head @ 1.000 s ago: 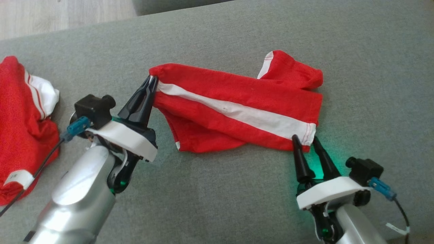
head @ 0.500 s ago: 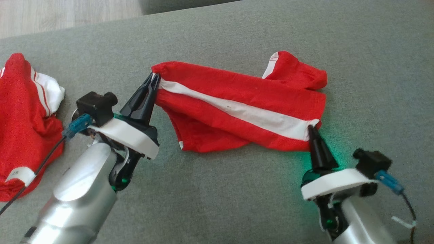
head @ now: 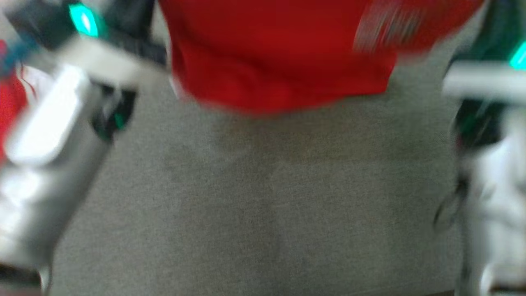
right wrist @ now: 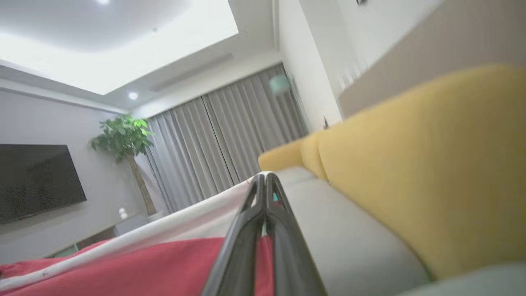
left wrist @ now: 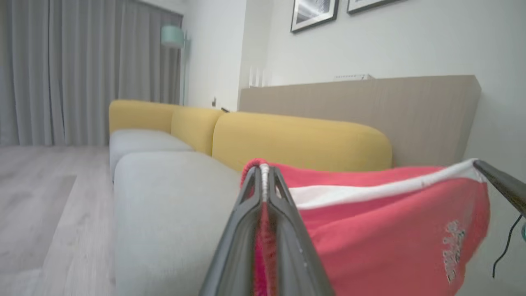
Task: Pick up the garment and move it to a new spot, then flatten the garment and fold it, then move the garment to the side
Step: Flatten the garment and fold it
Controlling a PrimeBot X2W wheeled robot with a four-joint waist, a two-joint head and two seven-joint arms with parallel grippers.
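The garment (head: 271,57), red with a white band, hangs off the grey cushion (head: 263,213) at the top of the blurred head view, stretched between my two arms. My left gripper (left wrist: 263,176) is shut on one end of the garment (left wrist: 370,230), with red cloth pinched between its fingers. My right gripper (right wrist: 266,181) is shut on the other end, at the white band of the garment (right wrist: 135,263). One dark finger of the right gripper (left wrist: 499,185) shows at the garment's far corner in the left wrist view. A printed logo (left wrist: 454,250) faces that camera.
Another red and white garment (head: 10,102) lies at the left edge of the head view, behind my left arm (head: 49,135). My right arm (head: 489,172) stands at the right edge. The sofa's yellow backrest (left wrist: 300,139) runs behind the grey seat (left wrist: 164,197).
My right gripper has shut on the garment's right corner. Both arms have lifted the garment off the cushion, and it now hangs stretched between them. The head camera has shifted and the picture is blurred.
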